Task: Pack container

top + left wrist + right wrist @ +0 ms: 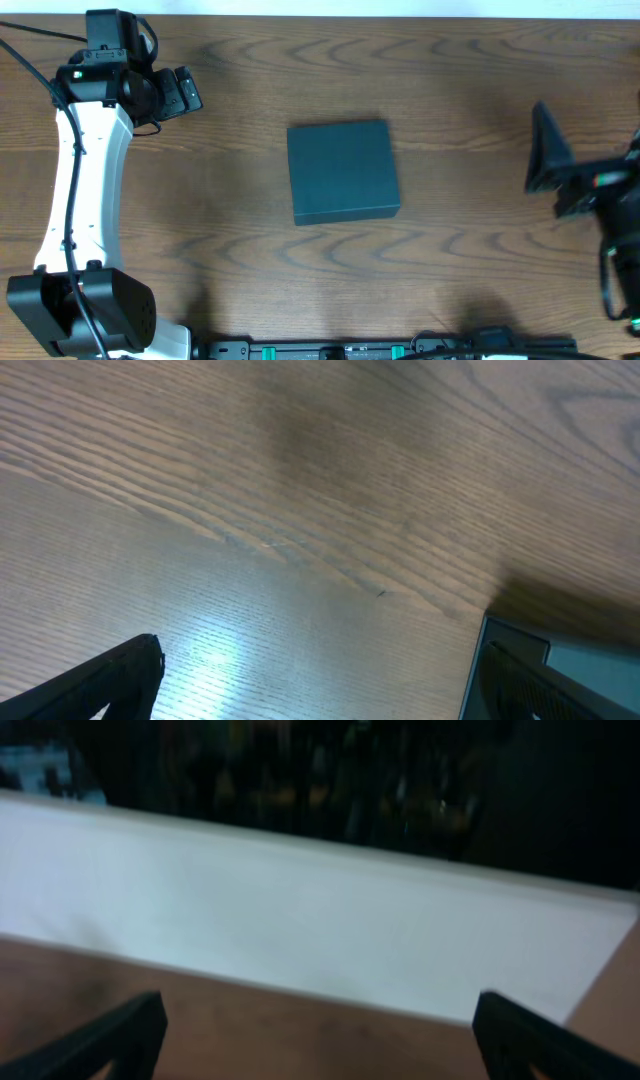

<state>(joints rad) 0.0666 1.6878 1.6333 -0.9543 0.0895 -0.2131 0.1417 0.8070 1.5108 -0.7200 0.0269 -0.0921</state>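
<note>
container lying closed on table | left gripper hovering well left of container, fingers spread wide, gripping nothing | right gripper hovering well right of container, likewise

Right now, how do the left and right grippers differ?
In the overhead view, the left gripper sits left of the container and the right gripper sits right of it. The left gripper's camera sees the table. The right gripper's camera faces a white surface. Both are open and empty.
</note>
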